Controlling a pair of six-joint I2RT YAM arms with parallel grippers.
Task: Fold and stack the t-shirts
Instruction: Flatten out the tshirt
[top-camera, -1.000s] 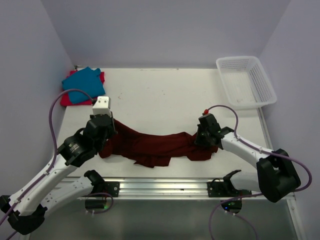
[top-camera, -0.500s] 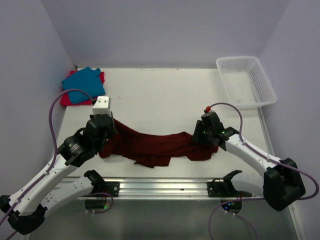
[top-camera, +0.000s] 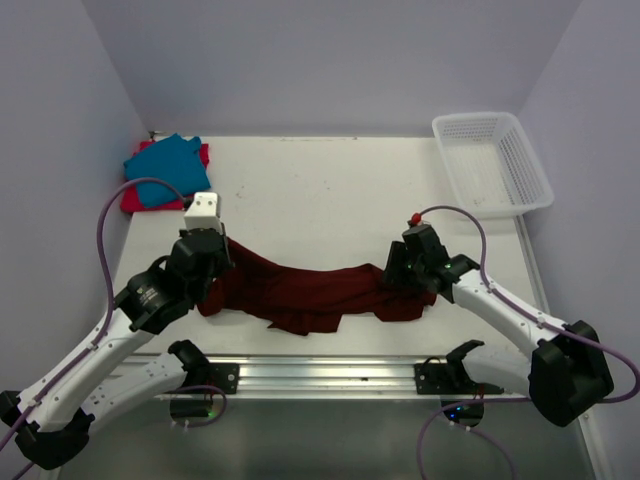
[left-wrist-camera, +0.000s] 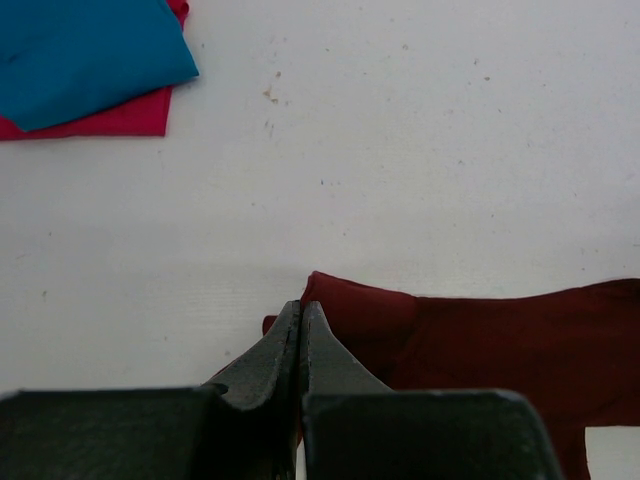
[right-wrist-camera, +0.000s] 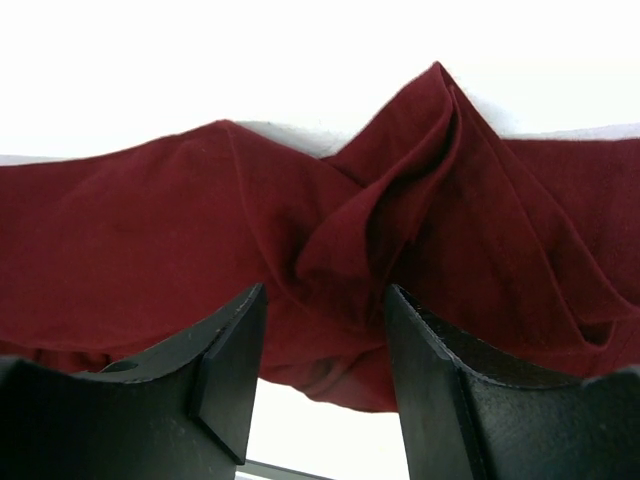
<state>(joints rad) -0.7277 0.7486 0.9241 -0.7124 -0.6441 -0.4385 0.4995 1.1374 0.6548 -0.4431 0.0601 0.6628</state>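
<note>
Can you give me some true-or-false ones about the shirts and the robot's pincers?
The teal t-shirt lies on the red-pink t-shirt. True.
A shirt is in the white mesh basket. False: no shirt lies in it.
The right pincer is open over the maroon t-shirt. True.
The left pincer is wide open. False: it is shut on the maroon t-shirt's edge.
The maroon t-shirt is neatly folded. False: it lies rumpled and stretched out.

Bright, even light from overhead and the shadows are super soft, just a faint one beside the dark maroon cloth t-shirt (left-wrist-camera: 480, 340) in the left wrist view. In the right wrist view the white tabletop (right-wrist-camera: 300, 60) is totally blown out, zero texture.
</note>
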